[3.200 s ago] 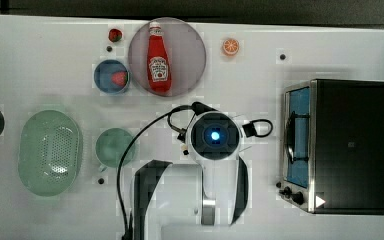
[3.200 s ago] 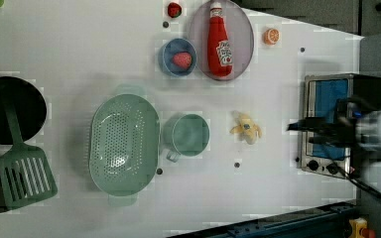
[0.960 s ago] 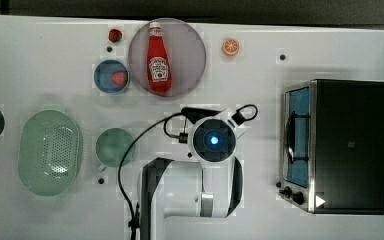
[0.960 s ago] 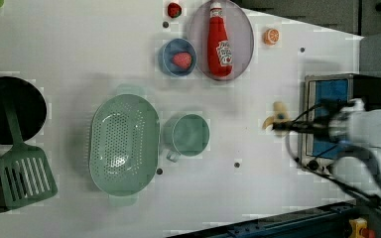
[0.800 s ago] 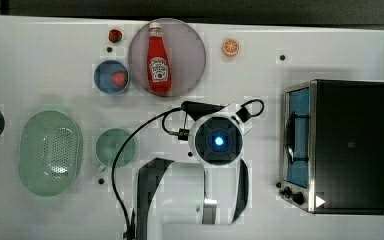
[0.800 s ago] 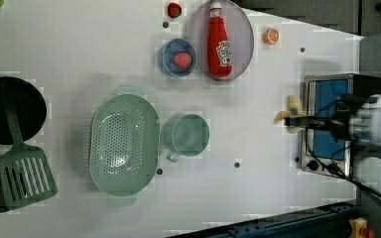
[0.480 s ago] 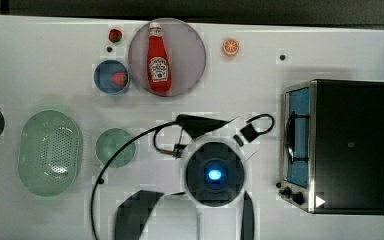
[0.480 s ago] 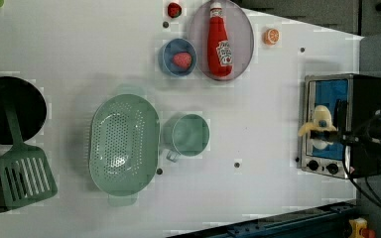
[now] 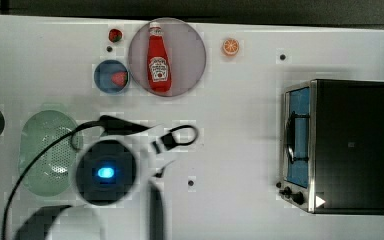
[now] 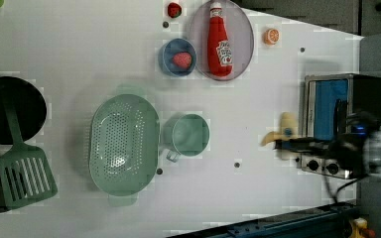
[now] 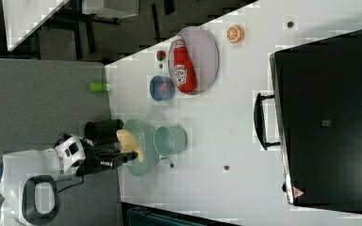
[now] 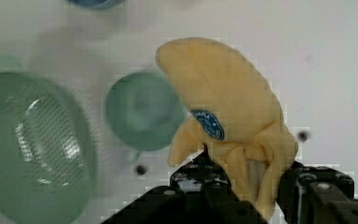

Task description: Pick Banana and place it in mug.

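Four views are recorded. Top view: the arm's round wrist housing [image 9: 105,172] with a blue light is seen above the white surface [image 9: 240,125], overlapping the top view's right part of the perforated green basket [image 9: 45,150]. A ketchup bottle [image 9: 158,57] lies on a pink plate [image 9: 192,55], a blue bowl [image 9: 107,77] with a strawberry inside sits to the top view's left of the plate, an orange slice [image 9: 230,46] lies apart, and a toaster oven [image 9: 337,145] stands at the top view's right.

Left view: the banana [image 10: 284,136] is seen gripped in the pincer [image 10: 285,145], raised off the surface, in front of the toaster oven's blue door. The mug [image 10: 188,135], mint green, stands upright just beside the basket, well apart from the banana. A green spatula [image 10: 22,168] rests against a black pot [image 10: 10,109] at the left view's left.

Right view: the banana is seen held by the pincer, overlapping the basket's outline, with the mug just to the right view's right of the basket.

Wrist view: the pincer [image 12: 251,186] is closed on the banana's stem end, black fingers [image 12: 205,179] on either side; a blue sticker is noted on the peel. The mug appears beyond the banana, with nothing seen inside, beside the basket
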You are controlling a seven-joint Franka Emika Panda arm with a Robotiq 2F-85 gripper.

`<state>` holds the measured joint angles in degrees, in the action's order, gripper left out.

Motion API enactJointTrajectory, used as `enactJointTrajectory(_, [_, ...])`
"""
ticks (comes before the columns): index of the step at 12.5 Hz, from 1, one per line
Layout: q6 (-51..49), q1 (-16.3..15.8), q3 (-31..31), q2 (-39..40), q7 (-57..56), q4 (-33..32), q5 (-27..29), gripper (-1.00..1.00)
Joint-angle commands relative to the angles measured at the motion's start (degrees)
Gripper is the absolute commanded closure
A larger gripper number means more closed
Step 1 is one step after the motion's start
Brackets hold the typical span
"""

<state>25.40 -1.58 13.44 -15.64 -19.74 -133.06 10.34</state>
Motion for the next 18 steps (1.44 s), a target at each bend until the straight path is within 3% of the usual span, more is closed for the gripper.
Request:
enactJointTrajectory(1, [2.67, -1.6, 5.3, 2.88, 18.94, 0.34, -0.68, 0.37])
enactJointTrajectory(7, [14.62, -1.62, 12.33, 12.44, 33.37, 0.3, -3.13, 0.37])
enactJointTrajectory(10, [17.26, -1.62, 12.57, 16.97, 36.45, 0.36, -10.49, 0.37])
enactJointTrajectory(14, [22.37, -1.55, 12.07, 21.64, 37.14, 0.06, -10.61, 0.33])
enactJointTrajectory(18, [24.96, -1.52, 11.96, 22.54, 37.37, -0.27, -10.63, -0.51])
